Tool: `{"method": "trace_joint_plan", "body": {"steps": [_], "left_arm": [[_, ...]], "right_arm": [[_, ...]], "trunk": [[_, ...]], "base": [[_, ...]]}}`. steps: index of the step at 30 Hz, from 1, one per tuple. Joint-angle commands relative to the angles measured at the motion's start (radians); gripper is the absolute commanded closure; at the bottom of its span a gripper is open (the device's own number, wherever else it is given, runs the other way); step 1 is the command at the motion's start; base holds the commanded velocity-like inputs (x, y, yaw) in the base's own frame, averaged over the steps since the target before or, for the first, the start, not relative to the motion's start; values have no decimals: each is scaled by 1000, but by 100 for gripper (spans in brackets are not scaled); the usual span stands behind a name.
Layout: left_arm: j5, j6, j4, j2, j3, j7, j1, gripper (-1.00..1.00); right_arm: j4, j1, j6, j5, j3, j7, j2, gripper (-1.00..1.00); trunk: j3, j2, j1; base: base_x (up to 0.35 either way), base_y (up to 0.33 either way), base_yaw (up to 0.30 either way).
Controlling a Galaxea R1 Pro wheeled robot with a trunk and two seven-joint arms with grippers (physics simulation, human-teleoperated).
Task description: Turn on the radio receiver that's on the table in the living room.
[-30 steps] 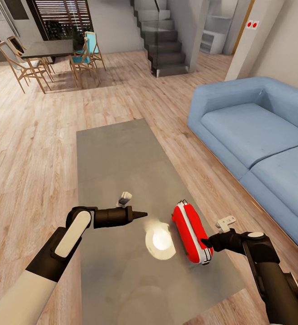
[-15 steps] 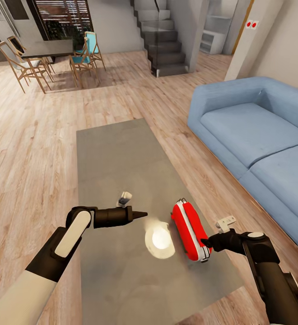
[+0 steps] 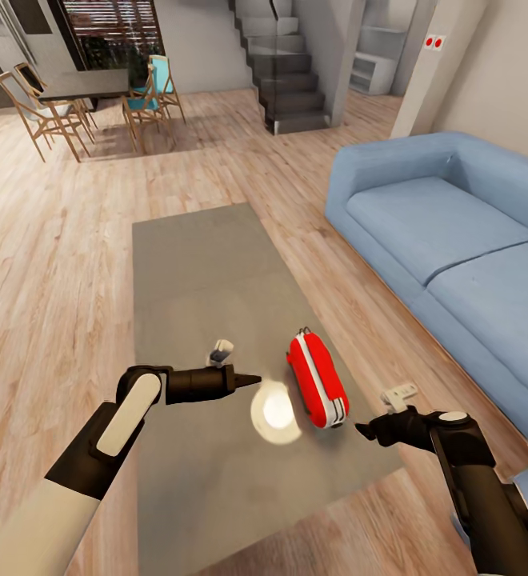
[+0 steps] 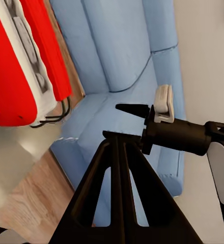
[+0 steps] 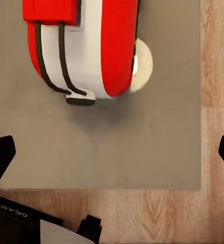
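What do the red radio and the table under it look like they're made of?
The radio looks like glossy red plastic with white trim and a thin dark wire handle. The table has a smooth grey-brown top, possibly lacquer or stone; a bright light reflection suggests gloss.

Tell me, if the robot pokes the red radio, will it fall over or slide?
The red radio stands on a narrow edge on the table, so a sideways poke would probably tip it. The tabletop looks glossy, so it might slide too. Its shell looks hard, likely stiff. The right pincer sits just short of it.
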State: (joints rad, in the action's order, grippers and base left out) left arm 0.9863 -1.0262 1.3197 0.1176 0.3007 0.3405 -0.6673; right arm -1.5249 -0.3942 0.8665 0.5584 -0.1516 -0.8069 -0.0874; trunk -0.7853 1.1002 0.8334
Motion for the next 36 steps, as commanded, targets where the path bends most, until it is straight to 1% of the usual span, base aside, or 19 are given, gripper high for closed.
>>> {"method": "trace_joint_plan", "body": {"steps": [1, 7, 10, 36], "left_arm": [[0, 0, 0, 0, 0, 0, 0, 100], [0, 0, -2, 0, 0, -1, 0, 100], [-1, 0, -4, -1, 0, -1, 0, 100], [-2, 0, -5, -1, 0, -2, 0, 100]], "right_arm": [[0, 0, 0, 0, 0, 0, 0, -100], [0, 0, 0, -1, 0, 0, 1, -100], [0, 0, 3, -2, -1, 0, 3, -100], [2, 0, 3, -3, -3, 2, 5, -100]], "trunk": [[0, 0, 0], [0, 0, 0], [1, 0, 0], [41, 0, 0]], "base": [[-266, -152, 0], [-248, -140, 0], [-99, -46, 0], [-5, -2, 0]]}}
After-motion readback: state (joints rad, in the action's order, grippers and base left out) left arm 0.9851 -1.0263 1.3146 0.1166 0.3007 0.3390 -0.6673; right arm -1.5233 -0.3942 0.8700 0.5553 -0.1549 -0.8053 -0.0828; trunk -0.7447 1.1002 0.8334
